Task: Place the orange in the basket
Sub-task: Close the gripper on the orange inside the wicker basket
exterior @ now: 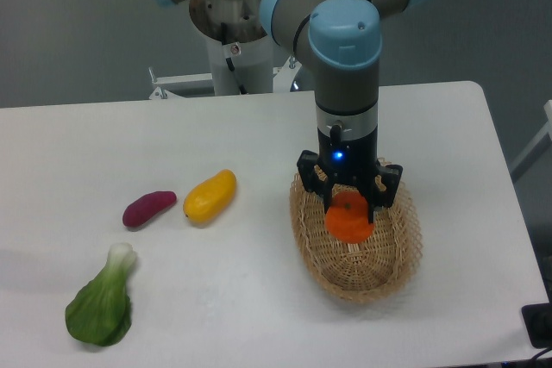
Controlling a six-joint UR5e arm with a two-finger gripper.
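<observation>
The black two-fingered end effector (349, 200) grips the smooth, round orange (349, 217) high above the bowl of the oval woven wicker basket (392, 256), with its lacy open rim. On the matte white table (259, 299) lie a glossy yellow elongated fruit (210, 196), a purple sweet potato (148, 209) and leafy bok choy (102, 306).

White table (259, 282) carries wicker basket (392, 269) right of centre, yellow mango-like fruit (210, 196), purple item, possibly sweet potato (148, 209), just beside it, bok choy (102, 308) near front-left.
</observation>
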